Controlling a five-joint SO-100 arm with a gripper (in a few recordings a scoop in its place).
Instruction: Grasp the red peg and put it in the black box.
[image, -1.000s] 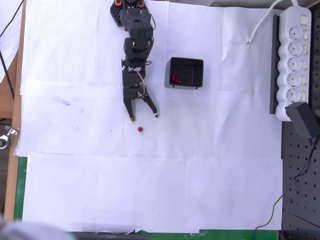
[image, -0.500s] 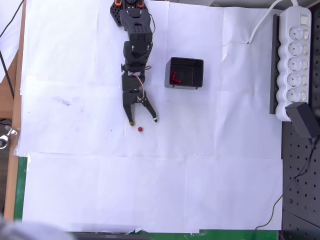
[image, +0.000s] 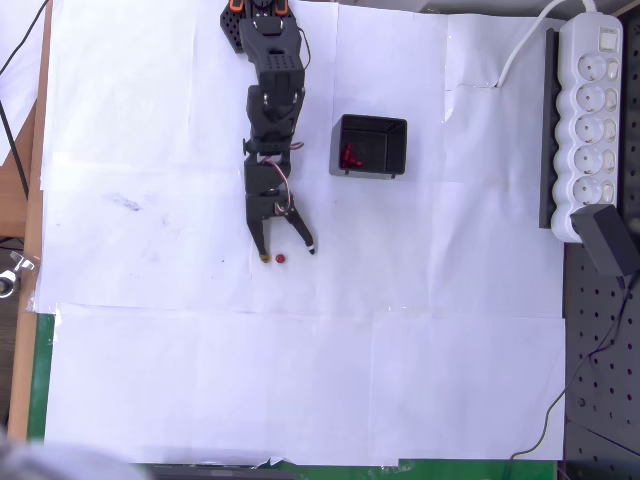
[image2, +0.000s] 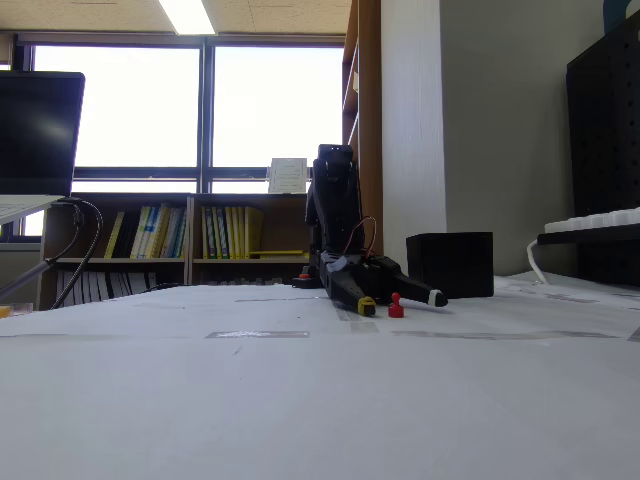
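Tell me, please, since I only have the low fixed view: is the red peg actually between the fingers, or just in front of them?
Observer: Overhead, the red peg lies between the open fingers, nearer the yellow-tipped one.
Operator: Is the black box empty?
Observer: No, the black box holds a bright red L-shaped piece.
Operator: Where does the box sit from the peg?
Observer: In the overhead view, up and to the right, beside the arm.

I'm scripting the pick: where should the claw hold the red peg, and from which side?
Grip the red peg across its narrow upright top, seen in the fixed view, coming from above. It stands upright on the paper, and the open claw already has a finger on either side, so closing should catch it.
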